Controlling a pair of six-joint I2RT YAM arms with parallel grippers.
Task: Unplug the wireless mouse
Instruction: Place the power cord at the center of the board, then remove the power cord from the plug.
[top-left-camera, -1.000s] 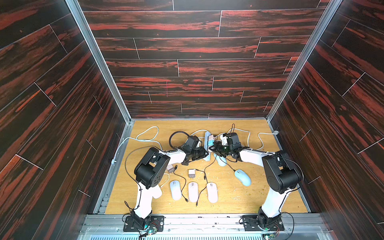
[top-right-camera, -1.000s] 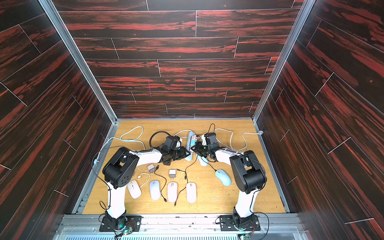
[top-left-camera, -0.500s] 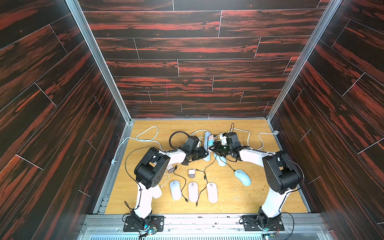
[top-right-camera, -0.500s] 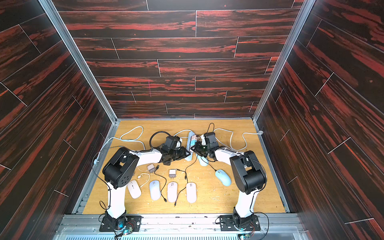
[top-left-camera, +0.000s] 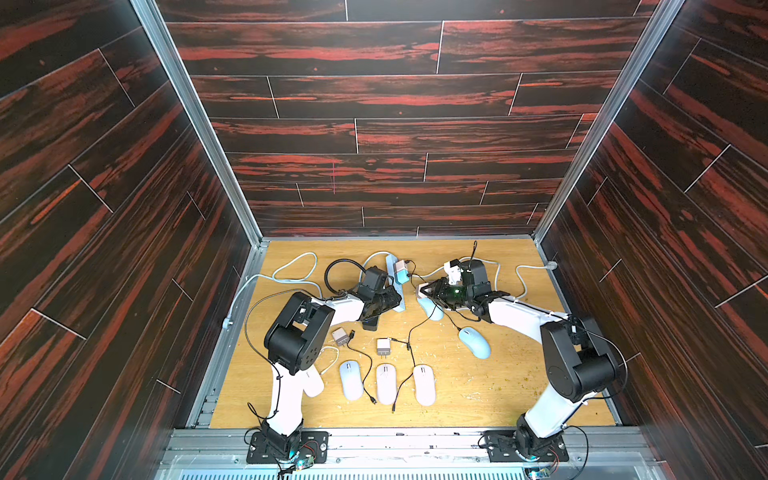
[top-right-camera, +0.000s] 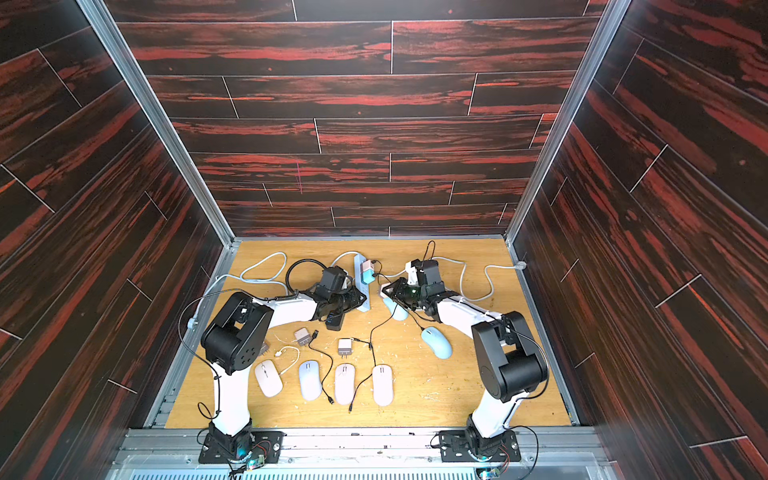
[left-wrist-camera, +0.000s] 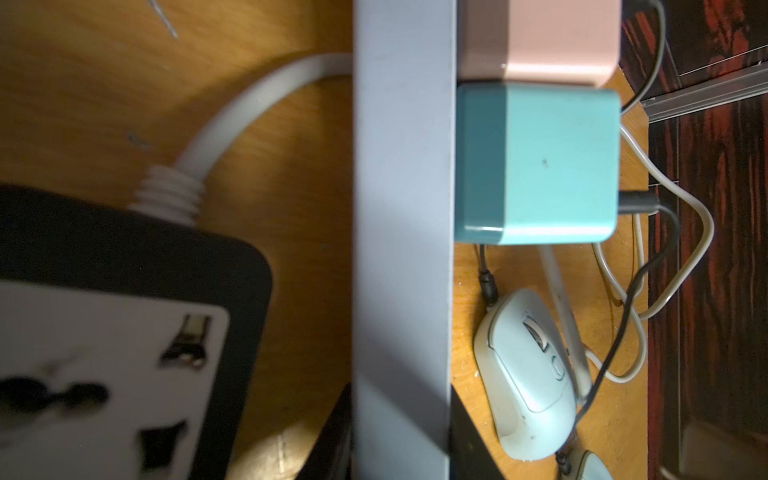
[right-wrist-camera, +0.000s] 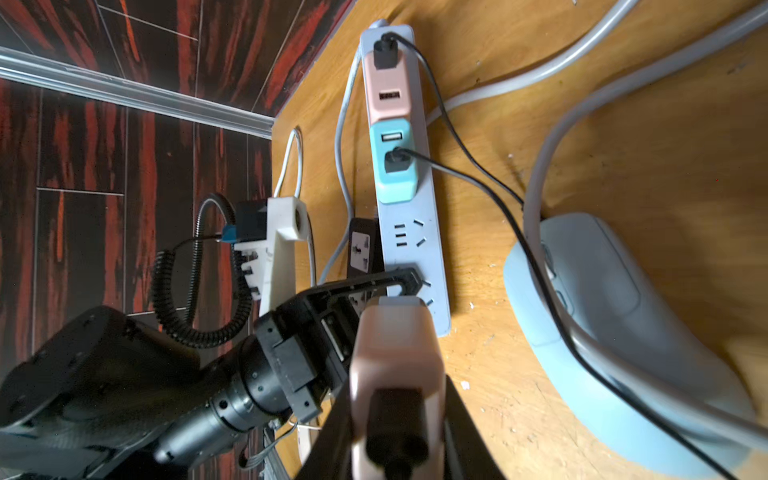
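Wood-grain tabletop (top-left-camera: 498, 395) carried, nearest the arm bases, a row of four pale mice (top-right-camera: 345, 384) lying side by side. Just beyond them sat a grey charger (top-left-camera: 340, 336) and a white charger (top-left-camera: 383, 346), both loose, with thin black cables trailing between the mice. Off toward the right arm lay a blue mouse (top-left-camera: 475, 342) on its own.

Farther in, the wireless mouse (top-left-camera: 430, 309) rested flat on the tabletop beside the near end of the power strip (right-wrist-camera: 415, 245), directly under the right tool (top-left-camera: 423, 290). A dark cable plug sat at its front end. The right tool was clamped on a pink charger (right-wrist-camera: 395, 345), held clear of the strip with a black cable plugged into its rear face.

The left tool (top-left-camera: 390, 300) was closed on the near end of the power strip, one finger hooked over its socket face. A black socket block (left-wrist-camera: 104, 332) lay just beside the strip on the left arm's side.

Along the strip's far half, a teal charger (left-wrist-camera: 536, 166) and a far pink charger (left-wrist-camera: 540, 41) stood plugged in, touching each other, each with a black cable. Behind them white cables (top-left-camera: 291, 266) looped toward the back wall.
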